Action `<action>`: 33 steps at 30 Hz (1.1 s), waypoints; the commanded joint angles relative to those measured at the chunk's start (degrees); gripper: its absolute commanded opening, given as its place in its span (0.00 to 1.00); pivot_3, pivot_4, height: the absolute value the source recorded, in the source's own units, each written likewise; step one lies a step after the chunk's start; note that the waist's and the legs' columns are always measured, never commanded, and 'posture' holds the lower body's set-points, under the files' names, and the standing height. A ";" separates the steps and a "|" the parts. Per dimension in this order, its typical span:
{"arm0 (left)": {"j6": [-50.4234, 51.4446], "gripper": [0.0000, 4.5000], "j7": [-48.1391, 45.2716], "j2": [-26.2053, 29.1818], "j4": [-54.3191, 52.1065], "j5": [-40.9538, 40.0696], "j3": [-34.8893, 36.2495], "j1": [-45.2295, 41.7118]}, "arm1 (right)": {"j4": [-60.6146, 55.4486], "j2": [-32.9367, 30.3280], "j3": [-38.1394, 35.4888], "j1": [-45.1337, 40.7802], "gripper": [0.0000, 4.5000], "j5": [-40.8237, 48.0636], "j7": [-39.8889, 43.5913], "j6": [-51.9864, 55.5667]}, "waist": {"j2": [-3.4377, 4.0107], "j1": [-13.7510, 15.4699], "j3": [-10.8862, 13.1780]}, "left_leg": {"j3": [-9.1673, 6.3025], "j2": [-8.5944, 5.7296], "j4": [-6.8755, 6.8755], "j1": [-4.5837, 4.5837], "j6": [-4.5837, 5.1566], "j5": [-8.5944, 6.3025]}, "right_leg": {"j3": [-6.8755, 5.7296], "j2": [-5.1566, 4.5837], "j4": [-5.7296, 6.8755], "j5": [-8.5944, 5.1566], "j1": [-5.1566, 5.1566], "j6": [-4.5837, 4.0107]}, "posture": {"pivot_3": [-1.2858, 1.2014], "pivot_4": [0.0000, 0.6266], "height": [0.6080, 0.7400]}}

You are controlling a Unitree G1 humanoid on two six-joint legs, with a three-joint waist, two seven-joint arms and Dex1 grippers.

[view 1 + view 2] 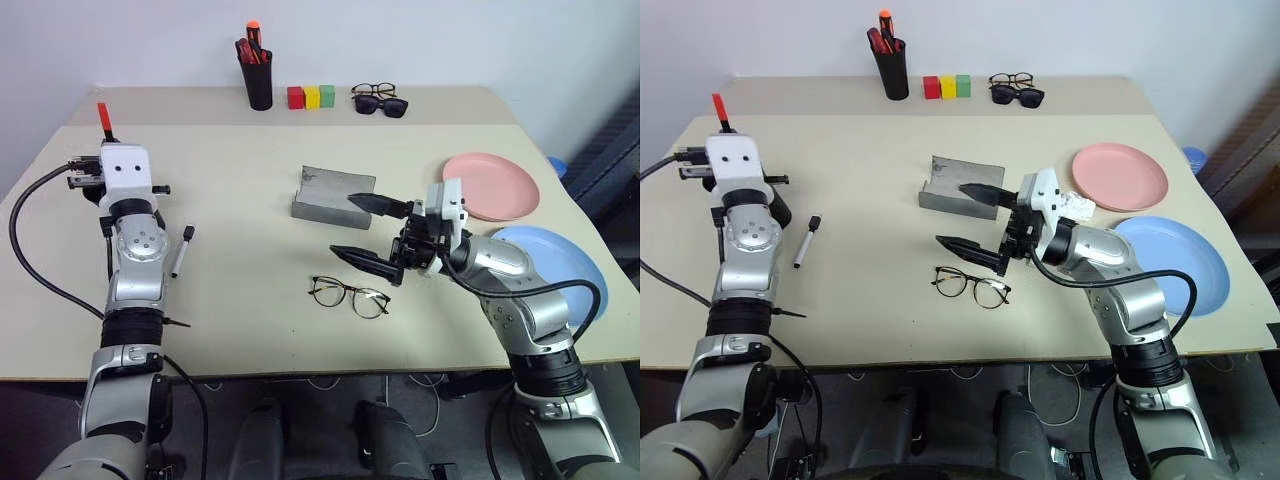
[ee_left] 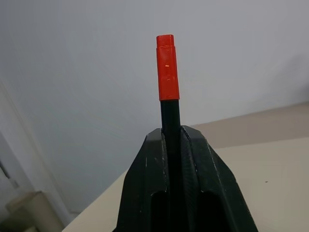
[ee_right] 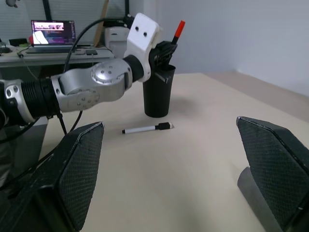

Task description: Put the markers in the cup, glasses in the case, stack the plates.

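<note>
Right, the left gripper (image 2: 173, 145) has its two black fingers clamped on the red-capped marker (image 2: 168, 72), a slim black barrel running straight up between them, red cap pointing up and well clear of the fingertips. From the right wrist view that marker stands above the wide black cup (image 3: 157, 94), a matte plastic cup tapering toward its base, sitting just below the closed jaws.

The second marker (image 1: 181, 250) lies flat on the beige table (image 1: 250, 180) beside the left forearm, white body with a black cap, its long axis running roughly away from the robot, black tip at the far end.

Over on the other side, the right gripper (image 1: 365, 230) has its jaws spread wide, nothing between them, the fingers pointing across toward the left arm. Their inner pads (image 3: 82, 169) carry a fine cross-hatched texture. Just beyond the farther finger sits the grey case (image 1: 330, 192), a matte rectangular box lying open. Just below the nearer finger lie the wire-frame glasses (image 1: 348, 296), thin black rims, clear rounded lenses, set flat on the table with their width running across it.

Behind the right wrist, the salmon pink plate (image 1: 492, 185) and the light blue plate (image 1: 570, 262) lie side by side, round, shallow, smooth plastic, not stacked.
</note>
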 commanded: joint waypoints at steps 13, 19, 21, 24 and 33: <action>35.39 0.80 -23.79 -0.26 -38.06 -23.08 -2.56 9.65 | -0.11 -0.06 -1.78 -0.66 1.00 -0.40 0.04 -1.61 | 0.06 -0.22 -0.04 | 0.00 0.01 0.00 0.01 -0.01 0.00 | 0.01 0.00 0.02 -0.05 -0.01 -0.09 | 0.52 0.24 1.00; 71.89 0.80 -28.36 9.61 -38.97 -26.93 -3.59 7.32 | -0.22 0.52 -1.49 -0.89 1.00 -1.34 -0.74 -1.76 | 0.05 -1.47 -0.03 | -0.05 0.03 -0.04 0.10 0.00 0.01 | 0.00 0.03 0.17 -0.12 -0.02 -0.16 | 0.52 0.24 1.00; 77.09 0.80 -28.06 10.38 -37.71 -26.50 -3.42 6.03 | -0.24 0.60 -1.48 -0.89 1.00 -1.51 -0.99 -1.76 | 0.02 -1.44 -0.01 | -0.07 0.03 -0.05 0.08 0.00 0.01 | 0.00 0.03 0.16 -0.13 -0.03 -0.15 | 0.52 0.24 1.00; 80.49 0.80 -28.06 10.73 -33.91 -25.49 -3.13 3.66 | -0.05 0.79 -1.47 -0.82 1.00 -1.92 -1.23 -1.94 | 0.01 -1.33 0.00 | -0.08 0.02 -0.04 0.05 0.00 0.01 | 0.00 0.03 0.13 -0.13 -0.02 -0.16 | 0.52 0.24 1.00; 78.97 0.80 -27.96 10.40 -24.55 -21.90 -6.26 -0.80 | -0.51 0.92 -1.93 0.29 1.00 -2.63 -2.01 -2.44 | 0.01 -1.38 0.00 | -0.08 0.02 -0.06 0.05 -0.01 0.01 | 0.00 0.03 0.11 -0.13 -0.04 -0.16 | 0.52 0.24 1.00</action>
